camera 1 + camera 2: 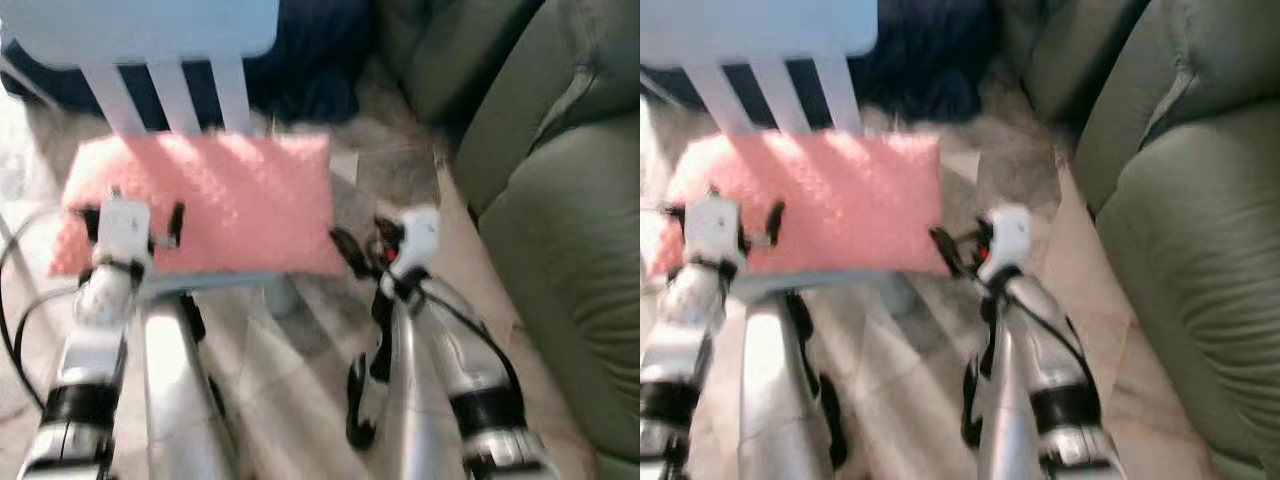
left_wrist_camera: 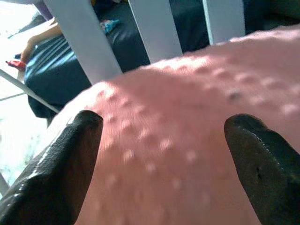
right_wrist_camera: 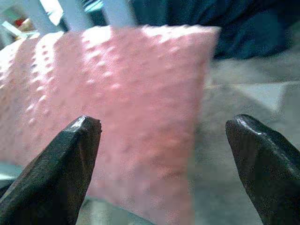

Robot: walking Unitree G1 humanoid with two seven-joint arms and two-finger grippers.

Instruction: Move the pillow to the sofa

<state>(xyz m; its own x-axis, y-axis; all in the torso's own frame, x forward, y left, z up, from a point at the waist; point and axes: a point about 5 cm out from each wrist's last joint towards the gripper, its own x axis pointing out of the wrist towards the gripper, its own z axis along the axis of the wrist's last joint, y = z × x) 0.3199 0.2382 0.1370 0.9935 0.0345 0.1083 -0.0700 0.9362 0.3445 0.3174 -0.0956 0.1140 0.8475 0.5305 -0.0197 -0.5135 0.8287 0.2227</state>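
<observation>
The pillow (image 1: pixel 200 205) lies flat on the seat of a pale blue chair (image 1: pixel 150 40), its far edge against the back slats. It is pink, dimpled and plump, so it looks light and soft: it should squash under a pinch and sag if lifted by one corner. The short ends look like the best places to take hold, one per claw. The left claw (image 2: pixel 161 154) hangs spread wide over the pillow's left part, fingers (image 2: pixel 61 168) low above the fabric. The right claw (image 3: pixel 161 136) is also spread wide, straddling the pillow's right edge, not yet closed on it. The green sofa (image 1: pixel 570 240) stands just right of the chair, across bare floor (image 1: pixel 300 350).
</observation>
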